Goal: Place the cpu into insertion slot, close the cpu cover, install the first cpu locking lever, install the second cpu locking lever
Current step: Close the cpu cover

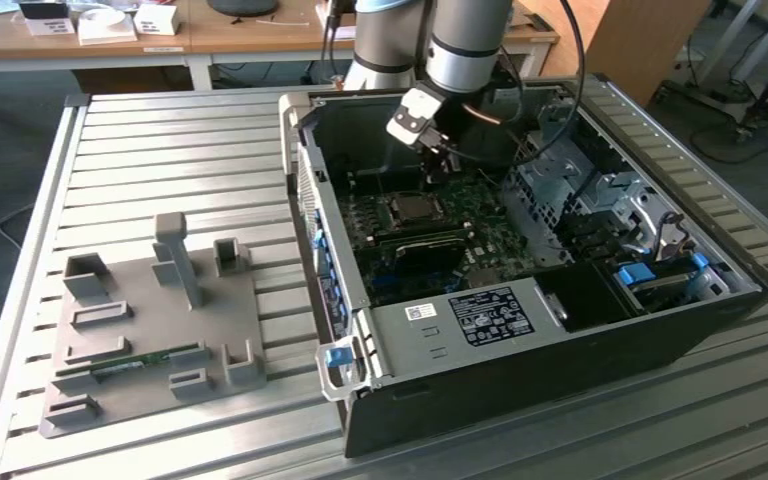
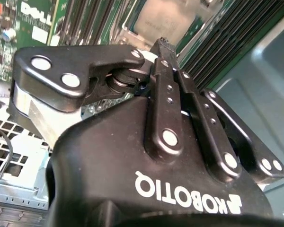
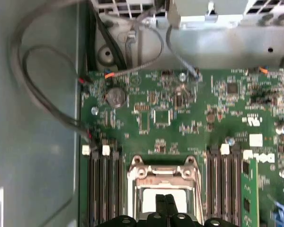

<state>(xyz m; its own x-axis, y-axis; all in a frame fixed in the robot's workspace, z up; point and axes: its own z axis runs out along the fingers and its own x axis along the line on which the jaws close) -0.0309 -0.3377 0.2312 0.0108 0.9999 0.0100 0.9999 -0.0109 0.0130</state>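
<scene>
Pale silvery-tan, the small flat square cpu (image 2: 166, 19) lies inside the square, metal-rimmed insertion slot (image 1: 411, 208) on the green motherboard (image 3: 180, 118), within the open dark grey computer case (image 1: 531, 360). Placing therefore looks done. I judge the step in hand to be the thin silvery hinged cpu cover (image 3: 163, 171) or a locking lever. The black two-fingered gripper (image 3: 165, 203) hangs just off the chip, fingertips pressed together with nothing between them. Any push from here calls for landing on the metal frame, not the chip face. I cannot tell whether the cover lies fully flat. The gripper's body blocks part of the socket in the second wrist view, the first wrist view cuts it off, and the levers are hard to make out.
</scene>
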